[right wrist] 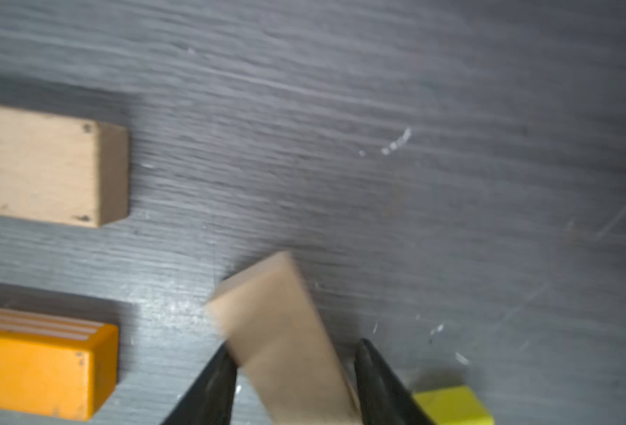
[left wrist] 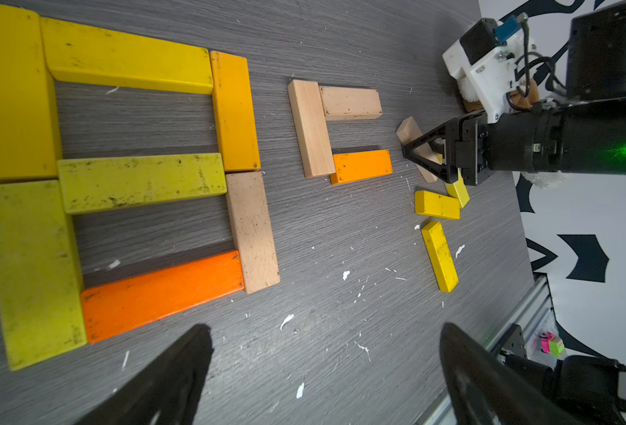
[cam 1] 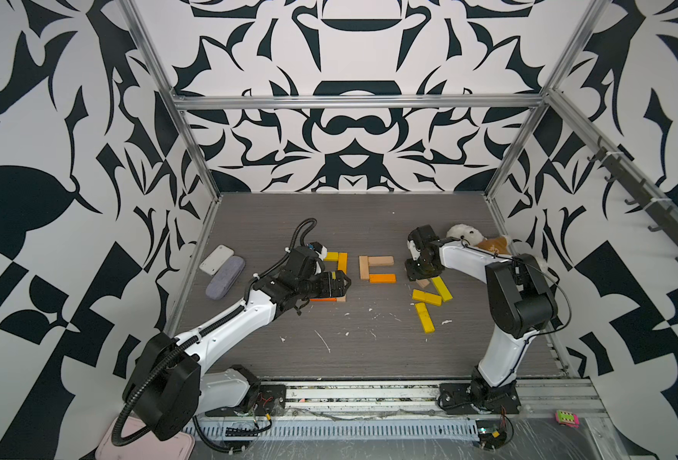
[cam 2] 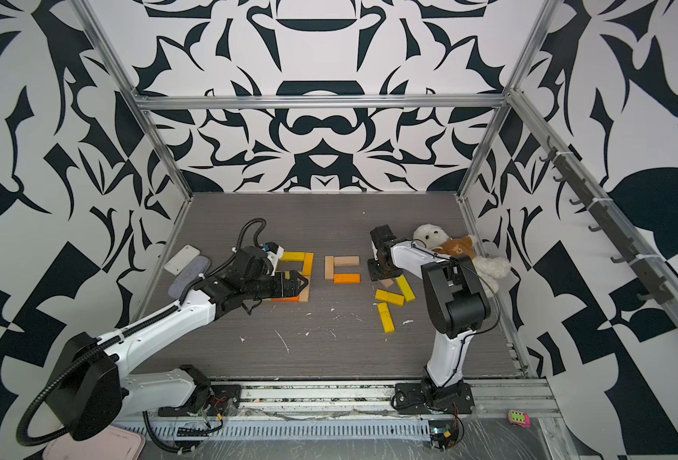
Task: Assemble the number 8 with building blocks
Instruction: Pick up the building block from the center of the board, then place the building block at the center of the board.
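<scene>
Grey wood-grain table [cam 1: 369, 223], black-white patterned walls. Plain tan block [right wrist: 278, 331]: smooth wooden plank, long axis diagonal, right of centre, beside 3 loose yellow blocks [cam 1: 426, 296]. Right fingers [right wrist: 377, 375] are closing on its long sides. Left fingers [left wrist: 164, 382] spread wide, empty, beside 7-block figure 8 [left wrist: 138, 182].

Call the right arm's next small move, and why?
Probably lift the tan block just clear of the table: the right gripper is closing on its sides, it lies skewed beside a yellow block, and the half-built figure lacks pieces.
</scene>
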Motion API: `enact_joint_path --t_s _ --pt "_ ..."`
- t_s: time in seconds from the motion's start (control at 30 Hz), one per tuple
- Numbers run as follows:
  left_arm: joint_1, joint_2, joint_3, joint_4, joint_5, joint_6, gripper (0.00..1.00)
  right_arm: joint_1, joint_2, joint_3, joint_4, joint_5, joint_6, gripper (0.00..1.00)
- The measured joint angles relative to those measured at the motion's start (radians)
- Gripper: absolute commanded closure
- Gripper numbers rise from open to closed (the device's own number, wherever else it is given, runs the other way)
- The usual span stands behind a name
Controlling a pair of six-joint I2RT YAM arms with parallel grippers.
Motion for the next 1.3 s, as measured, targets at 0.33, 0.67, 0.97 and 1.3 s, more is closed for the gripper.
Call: enact_joint_path --t_s 0.33,0.67,0.97,1.3 --pt "0.000 0.000 0.000 0.000 0.000 -0.006 0.01 -0.006 0.032 0.049 0.010 0.003 0.023 0.82" --pt "0.000 -0.011 -0.002 0.000 -0.010 -0.006 0.01 0.068 -0.137 0.030 -0.019 0.022 0.105 0.82" --pt "0.025 -0.072 -0.013 -0.009 -0.018 0.056 0.01 0.301 -0.256 -0.022 -0.042 0.067 0.293 0.83" --pt "0.183 -0.216 -0.159 -0.001 0.076 0.063 0.01 0.503 -0.164 -0.031 -0.019 0.143 0.509 0.84"
